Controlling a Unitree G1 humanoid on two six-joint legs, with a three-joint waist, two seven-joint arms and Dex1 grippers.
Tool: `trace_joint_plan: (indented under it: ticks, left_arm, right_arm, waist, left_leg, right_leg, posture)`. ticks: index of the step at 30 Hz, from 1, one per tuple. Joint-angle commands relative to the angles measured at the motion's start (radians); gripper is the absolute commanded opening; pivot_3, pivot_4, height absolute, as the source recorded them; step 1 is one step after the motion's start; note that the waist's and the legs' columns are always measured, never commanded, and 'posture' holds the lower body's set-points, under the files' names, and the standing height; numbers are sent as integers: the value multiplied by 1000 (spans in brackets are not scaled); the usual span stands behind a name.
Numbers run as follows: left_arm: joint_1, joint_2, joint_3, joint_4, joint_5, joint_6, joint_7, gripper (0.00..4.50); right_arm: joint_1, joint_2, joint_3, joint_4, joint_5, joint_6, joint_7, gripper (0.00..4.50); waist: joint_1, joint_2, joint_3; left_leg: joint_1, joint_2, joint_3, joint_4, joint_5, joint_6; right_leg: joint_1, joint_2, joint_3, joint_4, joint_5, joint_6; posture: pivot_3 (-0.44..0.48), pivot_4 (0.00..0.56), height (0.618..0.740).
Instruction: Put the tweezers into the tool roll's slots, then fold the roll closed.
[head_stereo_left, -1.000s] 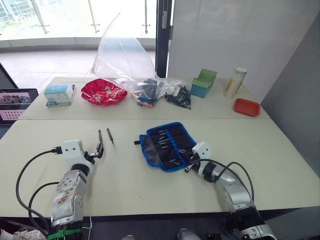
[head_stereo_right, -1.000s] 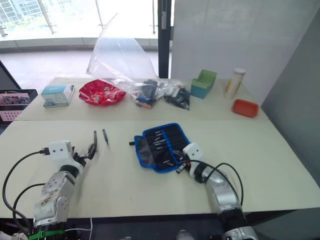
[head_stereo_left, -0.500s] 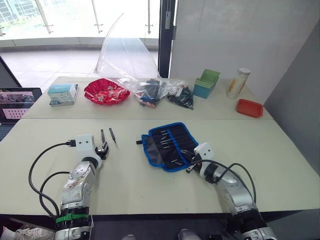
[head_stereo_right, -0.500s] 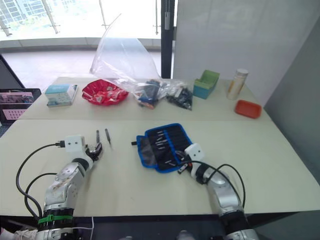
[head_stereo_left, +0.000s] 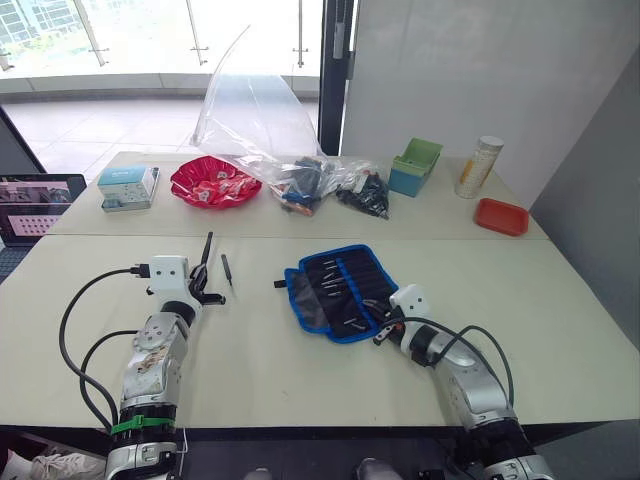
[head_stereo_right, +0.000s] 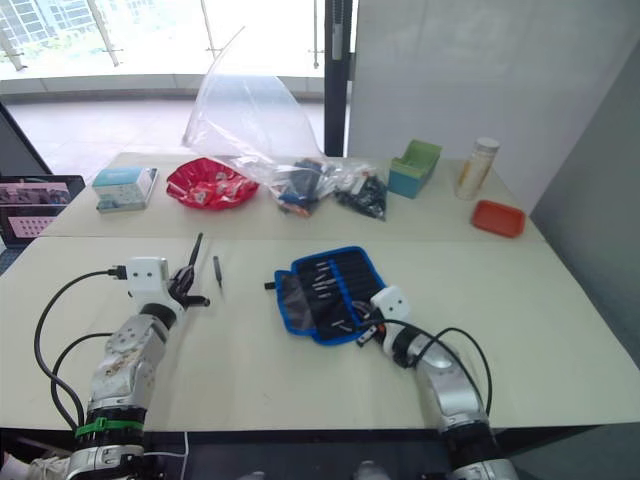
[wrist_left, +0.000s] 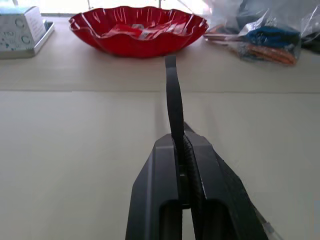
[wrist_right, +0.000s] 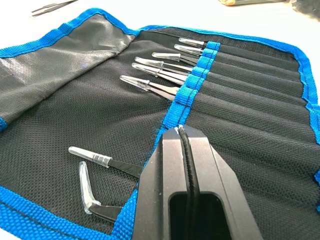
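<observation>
The tool roll (head_stereo_left: 335, 290) lies open in the middle of the table, blue-edged with a black inside. Several tweezers (wrist_right: 155, 67) with clear tip caps sit in its slots (wrist_right: 200, 75), and two more (wrist_right: 100, 162) lie near its close edge. My left gripper (head_stereo_left: 203, 287) is shut on one black tweezers (wrist_left: 173, 95), which sticks up and away from the fingers, clear of the table. Another tweezers (head_stereo_left: 227, 270) lies on the table just right of it. My right gripper (wrist_right: 181, 131) is shut, its tips over the roll's near right part (head_stereo_left: 383, 333).
On the far table stand a red bowl (head_stereo_left: 210, 182), a clear plastic bag (head_stereo_left: 265, 130) of items, a green box (head_stereo_left: 413, 165), a can (head_stereo_left: 480, 165), a red tray (head_stereo_left: 498, 216) and a teal box (head_stereo_left: 128, 187). A laptop (head_stereo_left: 30, 200) sits at the far left.
My left gripper has closed on one of the two tweezers lying left of the roll and raised it off the table. The right arm has stayed in place.
</observation>
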Motion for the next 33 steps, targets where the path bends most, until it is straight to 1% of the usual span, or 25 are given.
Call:
trace_joint_plan:
  ticks: [1,2,4,5,7,9,10,14,16,18,25,28,33]
  left_arm:
    - [-55,32,-52,-73,-24,-58,-122,65]
    - [-69,50,-100,-83,-30,-50,-203,65]
    - [-93,81,-179,-88,-29,-27,-324,65]
    - [-103,94,-207,-86,-26,-16,-364,65]
    - [-150,126,-296,-71,-20,26,-490,65]
    - [-174,170,-414,-100,-17,81,-650,65]
    - [-178,182,-446,-108,-6,97,-678,65]
    - [-229,196,-497,-82,21,192,-701,65]
    - [-258,210,-533,-61,54,198,-731,65]
    - [-280,205,-551,-46,66,215,-746,65]
    - [-299,173,-577,-1,113,215,-740,65]
    - [-301,177,-602,9,150,188,-745,65]
    - [-330,161,-601,70,183,165,-725,65]
  right_arm:
    - [39,3,16,21,-12,44,-6,0]
    - [44,4,15,17,-12,44,-9,0]
    - [51,5,14,10,-13,45,-15,0]
    - [53,5,15,7,-13,46,-18,0]
    - [63,6,15,-6,-14,47,-26,0]
    - [77,7,14,-23,-16,50,-37,0]
    - [82,8,14,-30,-16,53,-40,0]
    - [100,13,14,-69,-12,73,-59,0]
    - [109,14,15,-87,-11,84,-66,0]
    - [116,14,17,-99,-11,91,-71,0]
    - [137,12,28,-129,-16,103,-78,0]
    - [132,15,25,-127,-18,106,-87,0]
    - [124,17,24,-119,-18,106,-91,0]
  waist:
    - [2,0,0]
    - [2,0,0]
    - [2,0,0]
    - [1,0,0]
    - [1,1,0]
    - [-1,1,1]
    - [-3,2,1]
    - [-2,4,2]
    - [-2,4,2]
    - [-1,4,2]
    - [-1,4,2]
    - [0,4,2]
    - [1,4,2]
  left_leg:
    - [0,0,0,0,0,0]
    - [0,0,0,0,0,0]
    - [-1,0,0,0,0,0]
    - [-1,0,0,0,0,0]
    - [-2,0,0,0,0,0]
    - [-4,0,0,0,0,0]
    - [-4,0,0,0,0,0]
    - [-5,0,0,0,0,1]
    - [-7,0,-1,0,0,1]
    - [-7,0,-1,0,0,1]
    - [-8,0,-2,0,0,1]
    - [-9,0,-2,0,0,1]
    - [-9,0,-2,0,0,1]
  right_leg:
    - [0,0,0,-1,0,0]
    - [1,0,0,-2,0,0]
    - [1,0,0,-4,0,0]
    - [1,0,0,-4,0,0]
    - [1,0,0,-5,0,0]
    - [0,1,0,-6,0,1]
    - [0,1,0,-6,0,1]
    - [-1,1,0,-6,0,1]
    - [-2,1,-1,-7,0,1]
    - [-2,1,-1,-7,-1,1]
    - [-3,1,-1,-7,-1,2]
    - [-4,1,-1,-7,-1,2]
    - [-3,1,-1,-7,-1,2]
  posture:
    - [0,150,738]
    - [0,150,738]
    - [0,150,738]
    - [0,150,738]
    - [0,150,738]
    - [0,150,738]
    - [0,150,738]
    - [0,150,738]
    - [0,150,738]
    - [0,150,738]
    - [0,150,738]
    - [0,150,738]
    - [0,150,738]
